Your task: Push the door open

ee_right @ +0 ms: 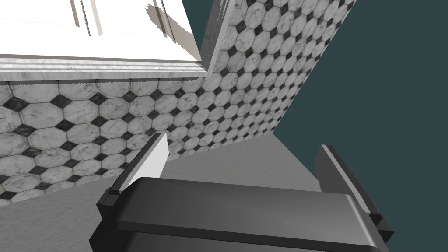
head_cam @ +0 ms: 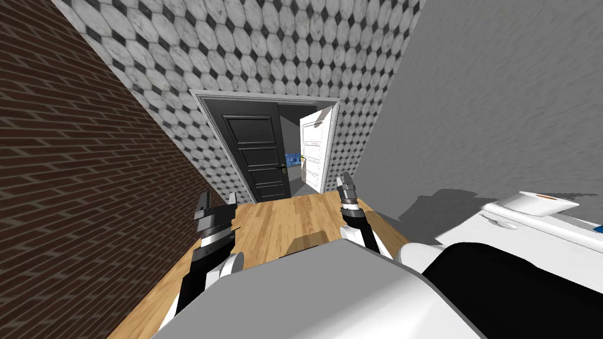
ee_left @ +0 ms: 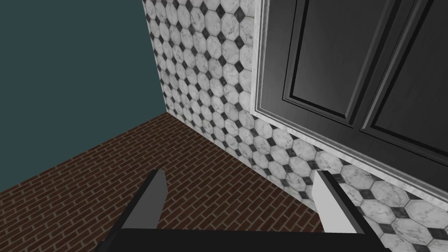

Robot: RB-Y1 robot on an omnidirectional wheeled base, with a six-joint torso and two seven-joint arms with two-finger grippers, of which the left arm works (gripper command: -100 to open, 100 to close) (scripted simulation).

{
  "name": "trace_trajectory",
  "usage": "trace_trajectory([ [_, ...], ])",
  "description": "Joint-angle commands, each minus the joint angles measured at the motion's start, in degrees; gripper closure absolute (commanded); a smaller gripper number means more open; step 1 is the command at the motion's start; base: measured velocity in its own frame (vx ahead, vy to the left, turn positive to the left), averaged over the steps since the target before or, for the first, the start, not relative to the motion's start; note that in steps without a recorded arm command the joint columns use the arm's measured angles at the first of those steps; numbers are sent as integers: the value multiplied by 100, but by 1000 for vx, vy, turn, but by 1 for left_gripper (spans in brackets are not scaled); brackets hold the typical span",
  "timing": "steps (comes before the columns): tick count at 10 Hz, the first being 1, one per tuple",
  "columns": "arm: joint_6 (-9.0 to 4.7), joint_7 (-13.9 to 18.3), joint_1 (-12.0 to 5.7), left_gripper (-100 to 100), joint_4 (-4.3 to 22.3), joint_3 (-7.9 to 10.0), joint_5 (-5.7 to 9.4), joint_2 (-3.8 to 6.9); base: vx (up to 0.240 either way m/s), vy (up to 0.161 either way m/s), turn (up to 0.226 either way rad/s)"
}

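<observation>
While both arms reached forward just above the middle of the bottom edge in the head view, the left gripper (head_cam: 218, 203) sat left of centre and the right gripper (head_cam: 345, 181) just right of centre. Both were over the wooden floor (head_cam: 294, 220) and neither touched anything. In its own wrist view the left gripper (ee_left: 239, 173) had its two blades spread wide with nothing between them, and the right gripper (ee_right: 243, 142) likewise stood with its fingers well apart and empty. A white fixture (head_cam: 530, 203) with a small orange mark lay at the lower right of the head view, against the grey wall (head_cam: 500, 106), and a brick wall (head_cam: 76, 165) ran down the left side. Beyond the floor, in the middle of the frame, a white door frame (head_cam: 265, 95) was set in the wall of octagonal tiles (head_cam: 265, 47). The black door leaf (head_cam: 259, 153) filled the left part of the frame and looked closed, with a small handle at its right edge. The white door leaf (head_cam: 312, 150) at the right stood swung away at an angle, leaving a gap between the two. Through that gap showed a grey surface and a small blue object (head_cam: 292, 158), too small to name. The left wrist view showed the black door leaf (ee_left: 350, 65) ahead of the left gripper, and the right wrist view showed the white door leaf (ee_right: 109, 26) ahead of the right gripper.
</observation>
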Motion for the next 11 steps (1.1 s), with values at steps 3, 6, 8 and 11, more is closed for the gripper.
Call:
trace_trajectory([
  [3,30,-69,-299,-100,473,0,42,153,101,-9,-6],
  [6,51,-115,-497,-100,786,0,69,233,69,12,-5],
  [8,65,-149,-641,-100,1014,0,90,287,71,1,-4],
  [11,91,-206,-889,-100,1406,0,124,369,80,-4,-5],
])
